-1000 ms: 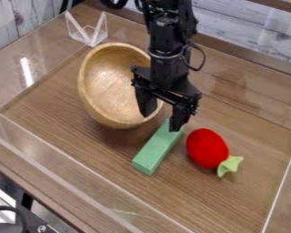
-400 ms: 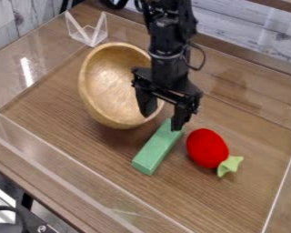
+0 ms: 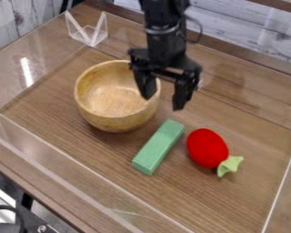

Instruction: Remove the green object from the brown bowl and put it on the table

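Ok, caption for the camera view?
Open gripper above green block lying on table beside empty wooden bowl.

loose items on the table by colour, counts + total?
Green: 1, green block
Brown: 1, wooden bowl
Red: 1, strawberry toy
Total: 3

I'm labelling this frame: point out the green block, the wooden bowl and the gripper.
green block (image 3: 158, 147), camera view, middle of its top face
wooden bowl (image 3: 85, 85), camera view, left rim
gripper (image 3: 165, 86), camera view, midway between its open fingertips
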`<state>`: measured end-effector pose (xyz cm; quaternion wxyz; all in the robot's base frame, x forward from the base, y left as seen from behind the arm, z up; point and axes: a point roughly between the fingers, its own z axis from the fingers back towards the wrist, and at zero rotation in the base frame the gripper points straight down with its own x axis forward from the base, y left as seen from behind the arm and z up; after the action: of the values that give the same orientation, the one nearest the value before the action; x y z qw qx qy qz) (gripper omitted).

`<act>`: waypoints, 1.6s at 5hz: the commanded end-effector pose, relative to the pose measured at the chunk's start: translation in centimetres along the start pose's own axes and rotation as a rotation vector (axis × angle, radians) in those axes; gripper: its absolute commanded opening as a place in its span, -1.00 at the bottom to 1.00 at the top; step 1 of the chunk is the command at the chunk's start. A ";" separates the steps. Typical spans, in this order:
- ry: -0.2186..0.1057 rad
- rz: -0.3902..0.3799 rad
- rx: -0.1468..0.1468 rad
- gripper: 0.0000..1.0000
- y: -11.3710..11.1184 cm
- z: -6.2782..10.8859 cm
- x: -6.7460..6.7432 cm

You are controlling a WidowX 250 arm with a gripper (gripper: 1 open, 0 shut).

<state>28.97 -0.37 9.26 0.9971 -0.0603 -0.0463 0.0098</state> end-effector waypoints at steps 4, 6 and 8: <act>-0.146 0.113 0.013 1.00 1.7 7.5 2.8; -0.147 0.103 0.031 1.00 3.9 5.8 1.1; -0.164 0.060 0.041 1.00 4.4 5.8 1.3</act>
<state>29.48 4.42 12.89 0.9932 -0.0469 -0.0958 0.0463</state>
